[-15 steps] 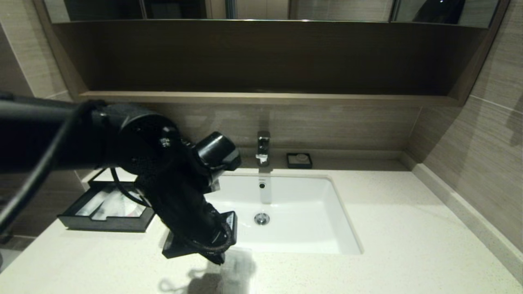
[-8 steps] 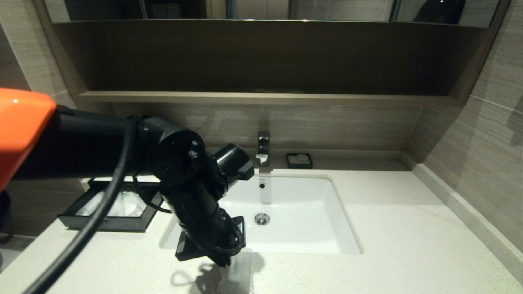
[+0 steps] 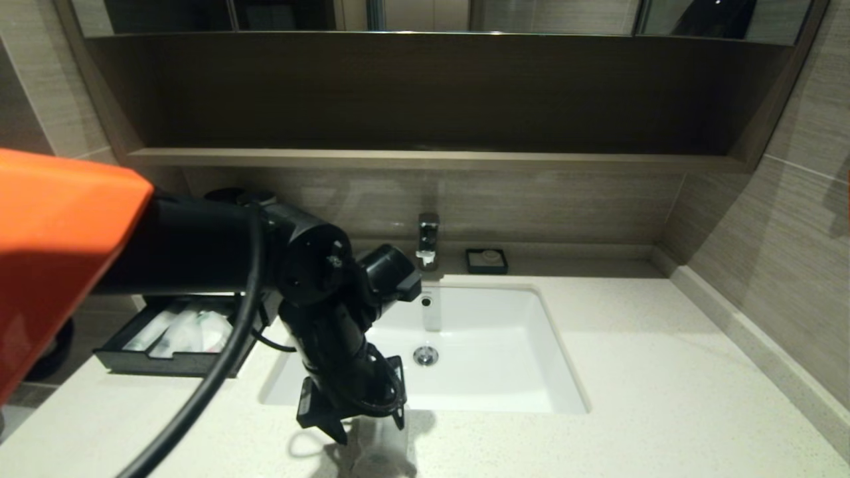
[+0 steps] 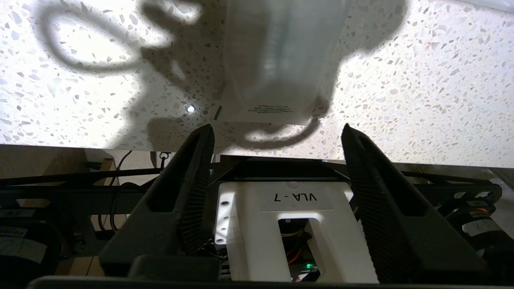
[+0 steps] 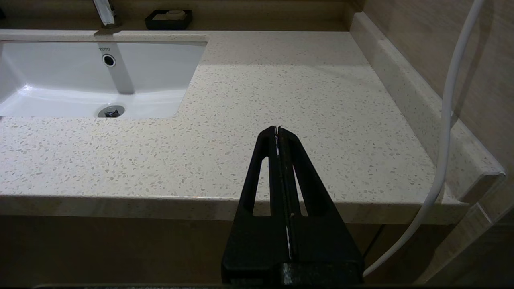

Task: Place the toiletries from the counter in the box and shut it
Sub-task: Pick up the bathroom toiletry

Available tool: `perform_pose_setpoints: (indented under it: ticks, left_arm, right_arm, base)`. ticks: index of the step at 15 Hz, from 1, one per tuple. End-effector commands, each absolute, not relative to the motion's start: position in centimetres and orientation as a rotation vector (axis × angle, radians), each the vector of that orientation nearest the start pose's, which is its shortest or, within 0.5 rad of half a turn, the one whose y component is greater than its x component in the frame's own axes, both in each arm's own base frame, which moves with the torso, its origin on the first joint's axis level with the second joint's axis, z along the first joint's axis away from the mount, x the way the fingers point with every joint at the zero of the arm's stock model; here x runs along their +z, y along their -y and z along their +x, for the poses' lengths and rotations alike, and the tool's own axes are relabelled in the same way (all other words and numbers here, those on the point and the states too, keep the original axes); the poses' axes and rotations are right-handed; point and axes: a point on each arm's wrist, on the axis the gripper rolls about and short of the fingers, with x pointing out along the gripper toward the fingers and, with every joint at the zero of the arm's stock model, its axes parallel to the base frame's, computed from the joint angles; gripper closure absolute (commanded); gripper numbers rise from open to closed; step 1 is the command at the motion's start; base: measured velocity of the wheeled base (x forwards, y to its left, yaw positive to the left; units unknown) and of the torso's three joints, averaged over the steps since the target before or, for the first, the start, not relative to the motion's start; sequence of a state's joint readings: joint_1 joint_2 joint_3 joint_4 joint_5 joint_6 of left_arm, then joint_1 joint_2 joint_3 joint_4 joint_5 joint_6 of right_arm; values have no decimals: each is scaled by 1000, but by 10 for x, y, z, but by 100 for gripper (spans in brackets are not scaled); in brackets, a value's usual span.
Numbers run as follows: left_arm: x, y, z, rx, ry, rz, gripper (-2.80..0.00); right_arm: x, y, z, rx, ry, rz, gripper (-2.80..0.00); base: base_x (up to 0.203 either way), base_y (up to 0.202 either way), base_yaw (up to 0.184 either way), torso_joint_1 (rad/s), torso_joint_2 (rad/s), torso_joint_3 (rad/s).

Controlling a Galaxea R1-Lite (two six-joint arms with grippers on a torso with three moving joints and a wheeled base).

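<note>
Left pincer (image 4: 277, 132) swung right since before and opened over the packet (image 4: 277, 60) on the surface (image 4: 421, 92); right pincer (image 5: 278, 130) sat closed.

One clear packet (image 3: 382, 441) is lying on the counter (image 3: 631, 398), and three more wrapped items (image 3: 182, 330) seem to be sitting in the one open black box (image 3: 159, 362), their outlines overlapping. One sink (image 3: 465, 345), one tap (image 3: 428, 240) and one small black dish (image 3: 486, 261) are showing.

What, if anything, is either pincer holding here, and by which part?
Nothing. The left pincer stands open above the clear packet on the counter; the right pincer is shut, empty.
</note>
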State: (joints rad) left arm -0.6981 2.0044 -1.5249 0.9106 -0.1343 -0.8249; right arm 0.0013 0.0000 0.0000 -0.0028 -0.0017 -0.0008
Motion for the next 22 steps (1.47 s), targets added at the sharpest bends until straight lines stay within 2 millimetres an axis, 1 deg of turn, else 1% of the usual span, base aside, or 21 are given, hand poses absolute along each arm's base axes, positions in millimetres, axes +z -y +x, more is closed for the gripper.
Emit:
perform_pose_setpoints:
  ticks: [1,6,13,19,22]
  left_arm:
    - [151,219,256,-66,-1541,-255,-280]
    - [138,223,262,-52,-1566,-231,-280]
    - [132,227,266,-46,-1571,-223,-280]
    - [121,232,270,-24,-1570,-182,-280]
    - [120,233,272,-24,-1567,-181,-280]
  right_arm:
    - [75,0,-23,0,3,-1,0]
    - [75,0,-23,1,3,-1,0]
    - [75,0,-23,0,3,0,0]
    - [75,0,-23,1,3,-1,0]
    - [75,0,-23,1,3,-1,0]
  base:
    - [0,0,0,0,0,0]
    - [0,0,0,0,0,0]
    - [0,0,0,0,0,0]
    - [0,0,0,0,0,0]
    - [0,0,0,0,0,0]
